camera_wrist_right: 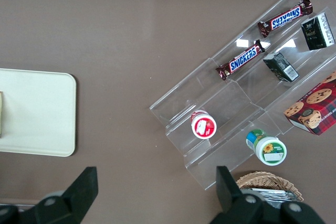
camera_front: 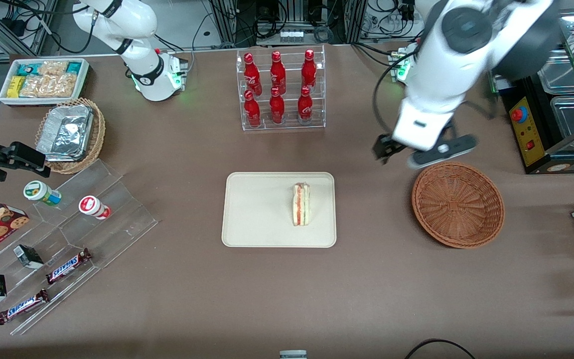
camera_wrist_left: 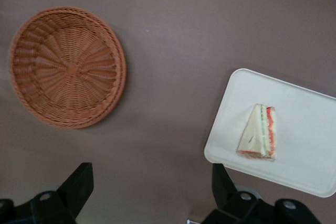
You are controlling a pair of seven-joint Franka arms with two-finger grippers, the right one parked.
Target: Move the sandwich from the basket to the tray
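Resting on the tray, the sandwich stands on one edge in the half toward the working arm's end of the table, its long axis running from the front camera's side toward the bottle rack. Its pale bread faces flank pink-red and green layers, soft against the tray's smooth cream surface, low rim and rounded corners. The basket, a round, shallow bowl of reddish-brown woven wicker, holds nothing and sits well apart from the tray. The gripper hangs above the table just beside the basket's rim, farther from the front camera than the basket, with its fingers spread apart and nothing between them. Judging by this layout, the transfer has yet to happen; the sandwich lies sideways from the jaws, toward the parked arm's end.
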